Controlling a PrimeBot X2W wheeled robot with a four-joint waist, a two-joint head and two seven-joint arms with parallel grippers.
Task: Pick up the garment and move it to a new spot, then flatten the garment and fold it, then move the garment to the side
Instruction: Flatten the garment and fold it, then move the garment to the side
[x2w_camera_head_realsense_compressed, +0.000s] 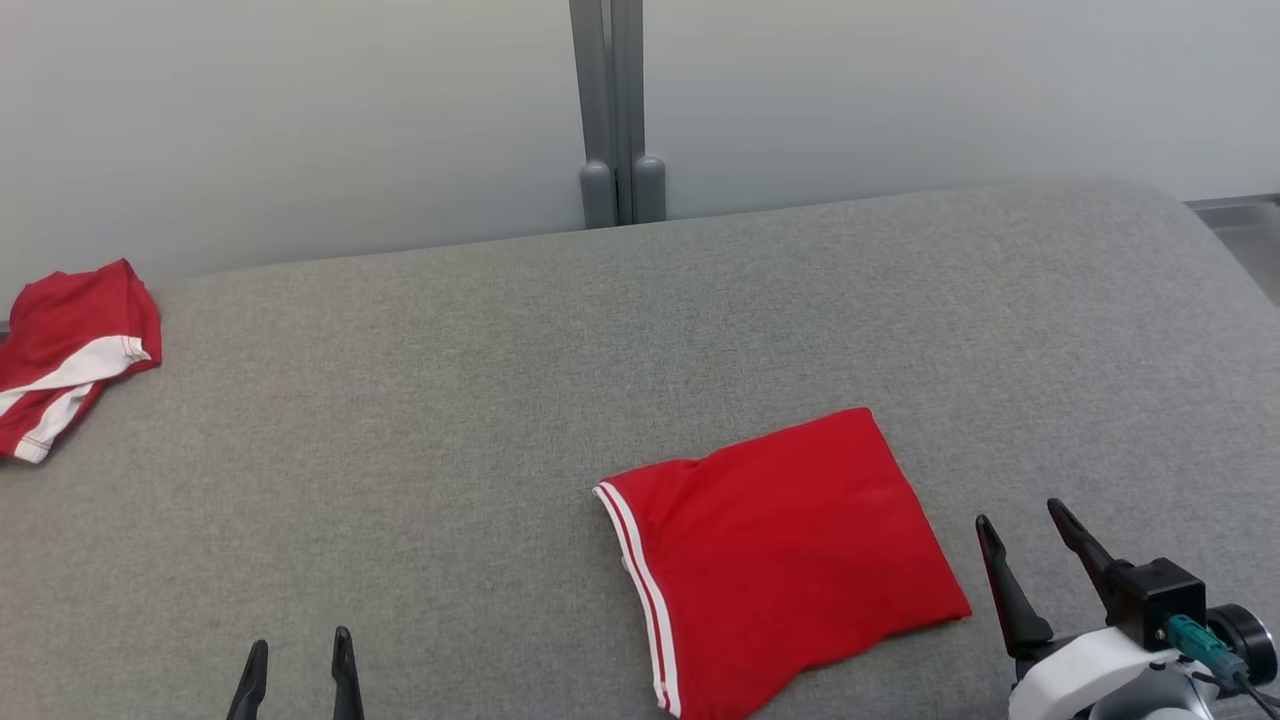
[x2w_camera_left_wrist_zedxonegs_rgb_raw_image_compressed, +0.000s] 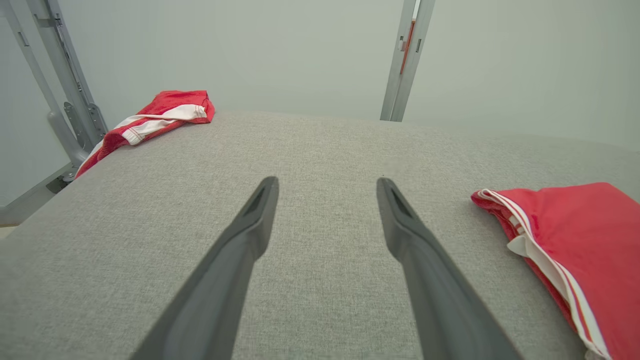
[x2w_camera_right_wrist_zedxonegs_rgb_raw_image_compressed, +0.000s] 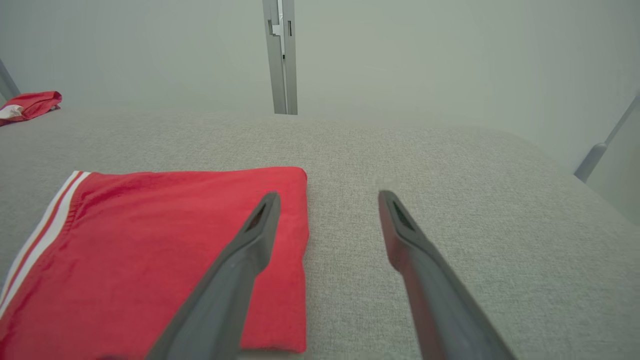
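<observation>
The garment (x2w_camera_head_realsense_compressed: 775, 555) is red with white stripes along one edge, folded into a rough rectangle on the grey padded surface, right of centre near the front. It also shows in the left wrist view (x2w_camera_left_wrist_zedxonegs_rgb_raw_image_compressed: 575, 255) and the right wrist view (x2w_camera_right_wrist_zedxonegs_rgb_raw_image_compressed: 150, 250). My right gripper (x2w_camera_head_realsense_compressed: 1020, 522) stands open just right of the garment's right edge, holding nothing; its left finger (x2w_camera_right_wrist_zedxonegs_rgb_raw_image_compressed: 240, 260) hangs over the cloth's corner. My left gripper (x2w_camera_head_realsense_compressed: 300, 650) is open at the lower left, well apart from the garment, with bare surface between its fingers (x2w_camera_left_wrist_zedxonegs_rgb_raw_image_compressed: 250, 230).
A second red and white garment (x2w_camera_head_realsense_compressed: 65, 355) lies crumpled at the far left edge of the surface (x2w_camera_head_realsense_compressed: 450, 420). A grey metal post (x2w_camera_head_realsense_compressed: 613, 110) rises behind the far edge, against a pale wall. The surface rounds off at the far right (x2w_camera_head_realsense_compressed: 1200, 230).
</observation>
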